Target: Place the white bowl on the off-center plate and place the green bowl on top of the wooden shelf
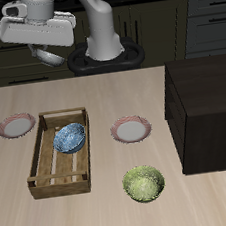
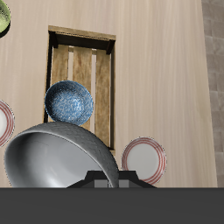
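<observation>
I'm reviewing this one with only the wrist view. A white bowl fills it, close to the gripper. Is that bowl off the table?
Observer: Yes. The exterior view shows the white bowl held by the gripper, high above the table's back.
Operator: I can't see the wooden shelf at all.
Observer: The wooden shelf stands at the table's side, on the far side of a plate from the crate.
Operator: And the green bowl?
Observer: The green bowl sits on the table nearer the front edge than that plate, not touching it.

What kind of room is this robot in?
Probably a pretend kitchen in a computer simulation. Dark cupboards and drawers line the back wall, and the wooden table holds dishes: a green bowl, a red-rimmed plate, and a blue-patterned bowl in a crate.
</observation>
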